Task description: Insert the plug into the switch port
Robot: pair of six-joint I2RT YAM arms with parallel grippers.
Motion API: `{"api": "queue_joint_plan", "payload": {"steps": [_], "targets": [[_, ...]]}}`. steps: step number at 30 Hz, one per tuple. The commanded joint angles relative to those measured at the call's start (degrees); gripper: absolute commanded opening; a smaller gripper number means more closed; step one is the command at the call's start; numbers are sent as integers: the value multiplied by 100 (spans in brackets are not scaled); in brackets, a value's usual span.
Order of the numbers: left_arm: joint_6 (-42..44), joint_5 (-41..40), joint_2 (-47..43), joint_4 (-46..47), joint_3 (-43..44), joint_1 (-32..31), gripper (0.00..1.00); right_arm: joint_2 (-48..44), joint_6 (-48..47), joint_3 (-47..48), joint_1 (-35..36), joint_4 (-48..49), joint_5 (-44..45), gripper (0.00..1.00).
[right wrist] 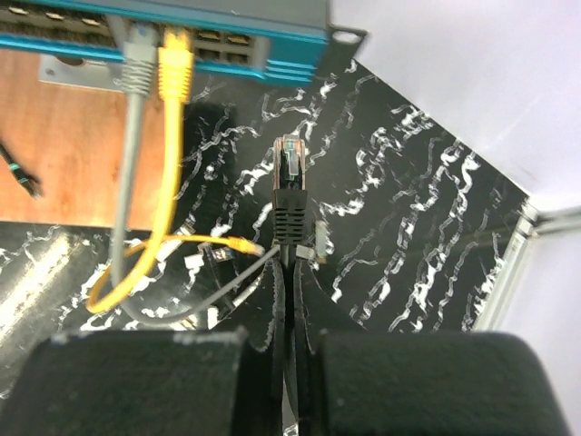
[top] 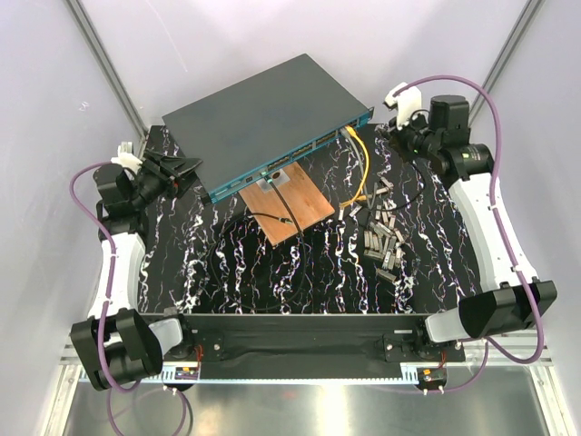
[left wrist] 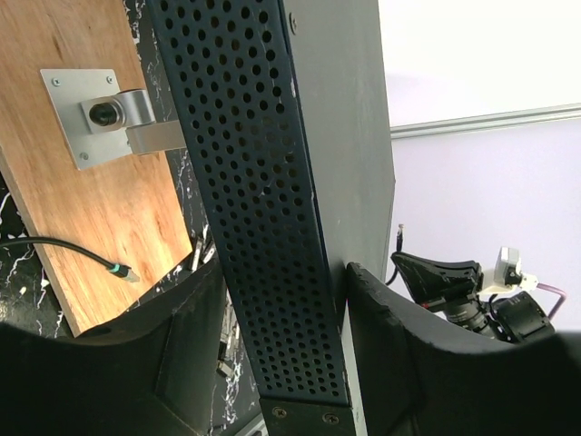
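The switch (top: pixel 272 104) lies at an angle at the back of the table, dark grey on top, with its teal port row (right wrist: pixel 290 45) facing me. My left gripper (top: pixel 186 168) straddles its left end. In the left wrist view the perforated side of the switch (left wrist: pixel 272 227) stands between the fingers of the left gripper (left wrist: pixel 286 272); the right finger (left wrist: pixel 381 345) touches the top and a gap shows at the left finger. My right gripper (right wrist: pixel 292 272) is shut on the black plug (right wrist: pixel 290 182), whose clear tip points at the ports from a short way off.
A yellow cable (right wrist: pixel 172 68) and a grey cable (right wrist: pixel 136 64) sit in ports left of the plug. A wooden board (top: pixel 290 204) with a metal bracket (left wrist: pixel 91 113) and a thin black cable (left wrist: pixel 64 250) lies before the switch. Several small metal parts (top: pixel 381 232) lie scattered at the right.
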Motion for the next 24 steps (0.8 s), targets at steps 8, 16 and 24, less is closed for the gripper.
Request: {"api": "queue_joint_plan", "payload": {"steps": [8, 16, 24], "targets": [[-142, -136, 154, 908, -19, -329, 8, 150, 487, -79, 452, 628, 90, 0], [-72, -127, 128, 847, -10, -356, 0, 396, 461, -9, 654, 725, 354, 0], [-28, -127, 128, 838, -36, -382, 0, 572, 417, 193, 716, 708, 416, 0]]}}
